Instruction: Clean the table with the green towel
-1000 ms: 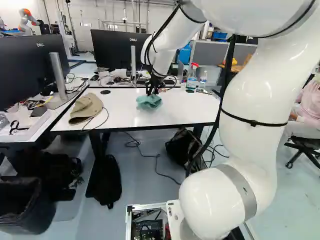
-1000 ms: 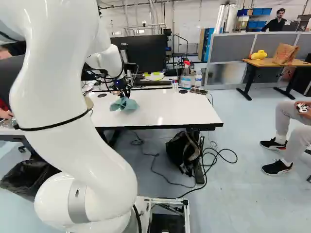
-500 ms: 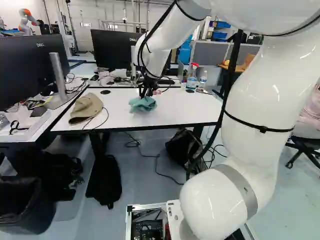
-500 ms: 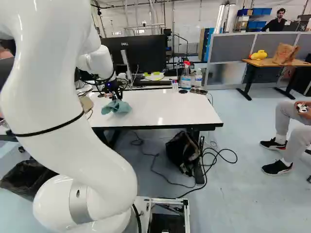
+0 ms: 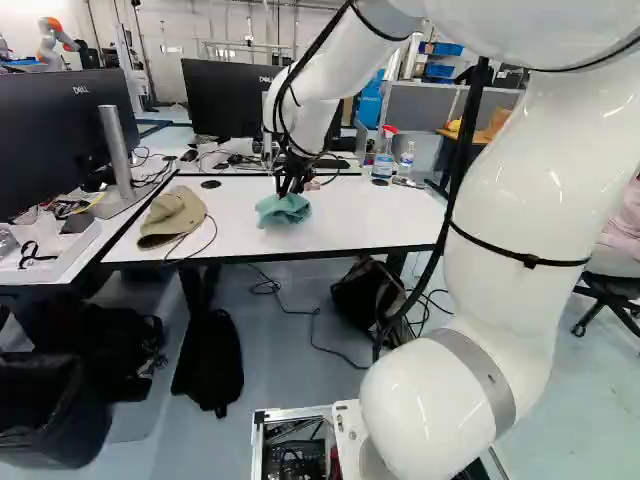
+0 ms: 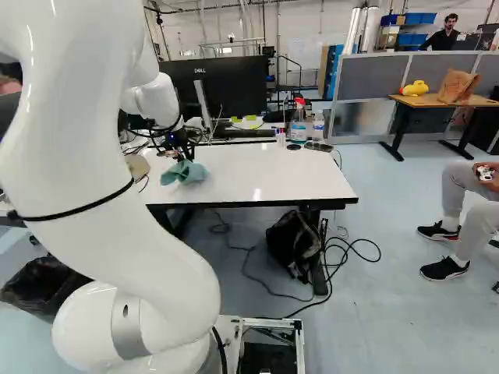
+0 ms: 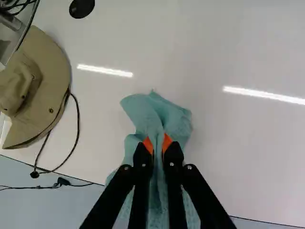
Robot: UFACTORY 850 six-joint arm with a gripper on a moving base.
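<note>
In the left base view, the green towel [image 5: 284,210] is held by the gripper [image 5: 287,189] over the white desk [image 5: 370,222], with a tan hat [image 5: 174,215] lying to the left of it. A spray bottle [image 5: 385,156] and a clear bottle [image 5: 406,159] are seen side by side near the desk's far edge.

In the right base view, the bunched towel is seen at the desk's left part, and a monitor [image 6: 226,84] is seen beyond.

In the wrist view, a fold of the towel is pinched between both orange pads [image 7: 167,142] of the gripper [image 7: 157,147]; cloth is spread ahead of and beneath the fingers.
</note>
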